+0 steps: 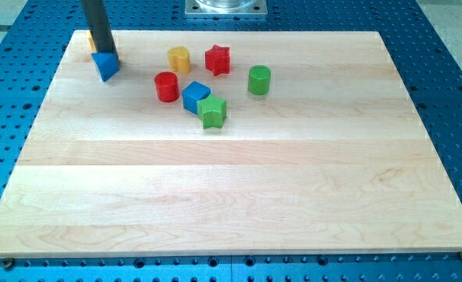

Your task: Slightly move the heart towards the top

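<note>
Bench [215, 196] was a pale wood board with lengthwise grain and a smooth matte top, sitting on a blue perforated metal plate [442, 86]. A grey metal mount [225, 7] showed at the far edge.

The arm ended in a plain dark rod with no hand on it, so we had no open or closed state to report. Tip [104, 55] was in the far-left corner, right at the far edge of the blue triangular block [106, 66]; they looked to be touching.

All blocks looked like matte plastic with a fine ribbed texture.

Heart: we could confirm the shape on one block. There were two yellow candidates:
- a yellow block [178, 59] in the far-centre cluster, rounded and stubby, outline heart-shaped
- a yellow-orange sliver [92, 43] just left of the rod, mostly hidden behind it, shape unreadable

Rest of the cluster:
- red star [218, 59] just right of the yellow block
- red cylinder [166, 86] nearer and slightly left of it
- blue cube [196, 95] right of the red cylinder
- green star [212, 112] touching the cube's near-right corner
- green cylinder [259, 80] upright, apart on the right

The cluster was well apart from the tip.
</note>
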